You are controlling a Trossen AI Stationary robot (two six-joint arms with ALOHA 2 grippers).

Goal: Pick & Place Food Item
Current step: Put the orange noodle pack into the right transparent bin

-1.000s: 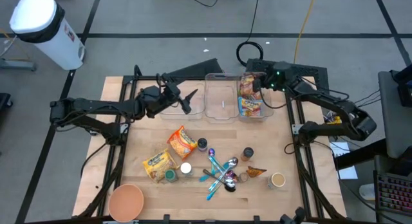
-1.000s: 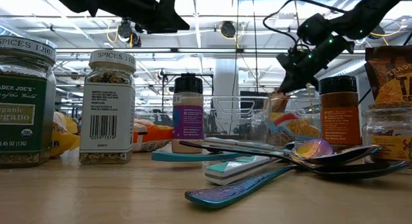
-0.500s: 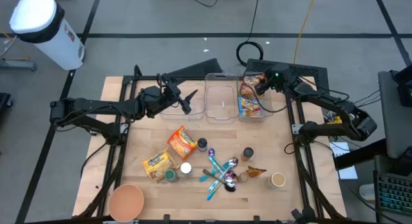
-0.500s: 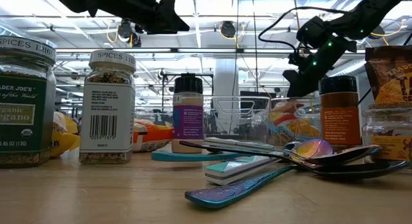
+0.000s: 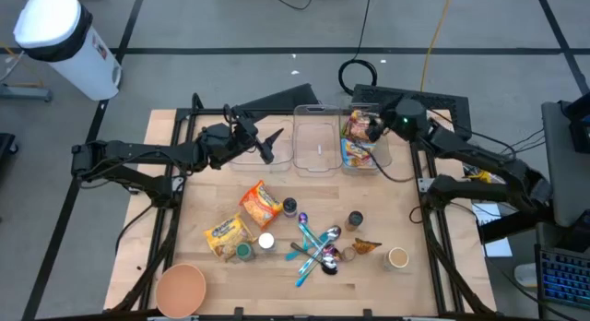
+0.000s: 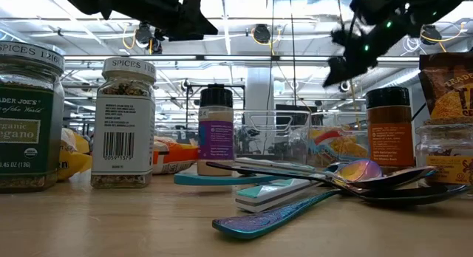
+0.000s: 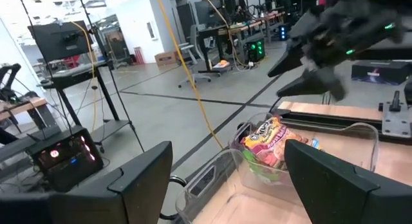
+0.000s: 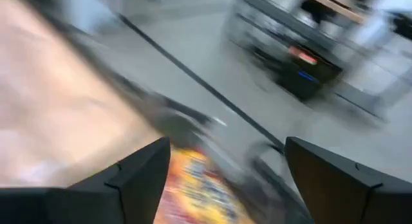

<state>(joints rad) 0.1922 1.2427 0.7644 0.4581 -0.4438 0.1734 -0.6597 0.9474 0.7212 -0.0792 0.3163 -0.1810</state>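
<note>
My right gripper [image 5: 371,127] hangs open above the right-hand clear bin [image 5: 382,161], touching nothing. Colourful snack bags [image 5: 358,148] lie in that bin; they also show in the left wrist view [image 7: 270,143] and blurred in the right wrist view [image 8: 196,185]. My left gripper [image 5: 273,139] stands open and still above the left clear bin [image 5: 241,153], with nothing between its fingers. Two yellow-orange snack bags [image 5: 261,203] [image 5: 227,233] lie flat on the wooden table.
An empty clear bin [image 5: 316,144] stands between the two others. Mid-table lie spice jars [image 5: 355,218], several spoons [image 5: 318,247], a brown bag [image 5: 367,246] and a small cup [image 5: 397,257]; an orange bowl [image 5: 181,289] sits at the near left corner.
My right gripper has opened and let go of a snack bag, which stays in the right bin. The gripper has then risen out of the bin and drawn back a little toward the table's right edge.
</note>
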